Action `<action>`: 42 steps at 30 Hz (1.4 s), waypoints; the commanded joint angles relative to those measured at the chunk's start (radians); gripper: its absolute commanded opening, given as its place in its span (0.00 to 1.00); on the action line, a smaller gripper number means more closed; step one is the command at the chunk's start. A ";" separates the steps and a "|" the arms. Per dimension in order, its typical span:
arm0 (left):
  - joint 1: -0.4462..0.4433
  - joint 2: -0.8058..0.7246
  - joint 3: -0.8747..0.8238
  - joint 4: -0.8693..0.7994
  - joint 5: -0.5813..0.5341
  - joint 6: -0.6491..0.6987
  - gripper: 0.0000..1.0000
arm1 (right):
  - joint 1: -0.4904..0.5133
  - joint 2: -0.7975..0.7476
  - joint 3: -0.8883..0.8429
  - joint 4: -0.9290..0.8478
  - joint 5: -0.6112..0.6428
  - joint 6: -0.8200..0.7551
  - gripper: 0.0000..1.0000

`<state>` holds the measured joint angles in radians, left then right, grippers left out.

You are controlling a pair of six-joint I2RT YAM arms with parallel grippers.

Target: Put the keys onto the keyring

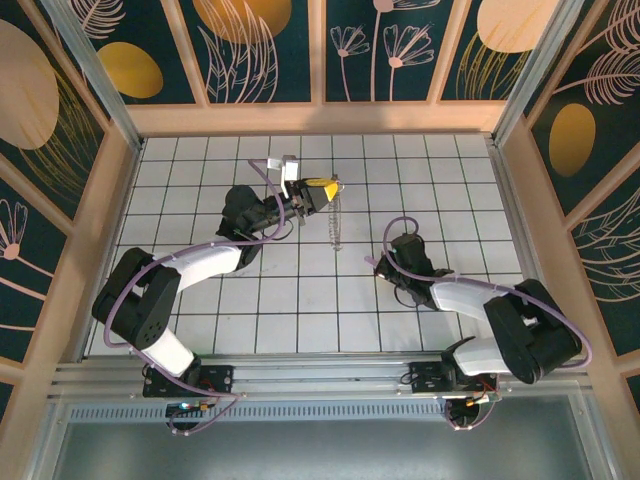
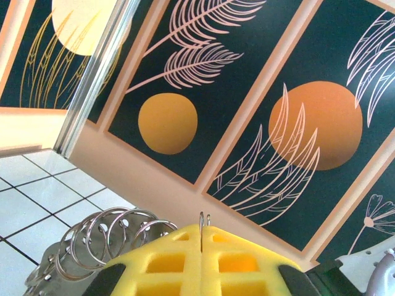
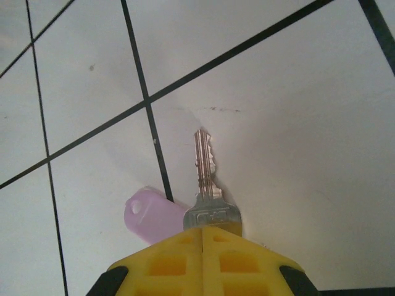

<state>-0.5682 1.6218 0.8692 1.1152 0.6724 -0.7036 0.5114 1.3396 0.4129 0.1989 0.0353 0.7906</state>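
Plainly the right gripper [image 3: 202, 233] was clamped on the key [image 3: 205, 166] down at the tiles [image 3: 296, 92], the left gripper [image 2: 202, 233] on the keyring [image 2: 105, 237] well apart, so a shallow pinch could let the key twist during threading.

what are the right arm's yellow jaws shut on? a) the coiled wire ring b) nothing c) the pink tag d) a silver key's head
d: the head of the silver metal key sits between the shut jaws of the right gripper, with the mauve-pink plastic tag beside it, outside them.
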 commanded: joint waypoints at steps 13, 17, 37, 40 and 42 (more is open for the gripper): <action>0.005 0.032 0.060 0.010 0.051 0.029 0.00 | -0.082 -0.230 0.099 0.062 -0.067 -0.244 0.00; 0.005 0.038 0.076 0.008 0.071 0.044 0.00 | -0.159 -0.258 0.105 0.139 -0.208 -0.249 0.00; 0.004 0.085 0.254 -0.211 0.138 0.198 0.00 | -0.280 -0.188 0.174 0.610 -0.549 -0.285 0.00; 0.004 0.085 0.271 -0.277 0.119 0.237 0.00 | -0.282 -0.174 0.179 0.668 -0.600 -0.292 0.00; 0.004 0.085 0.285 -0.322 0.110 0.259 0.00 | -0.282 -0.177 0.179 0.705 -0.636 -0.298 0.00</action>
<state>-0.5682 1.7050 1.1107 0.8543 0.7998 -0.5076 0.2352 1.1637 0.5564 0.7601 -0.5095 0.5232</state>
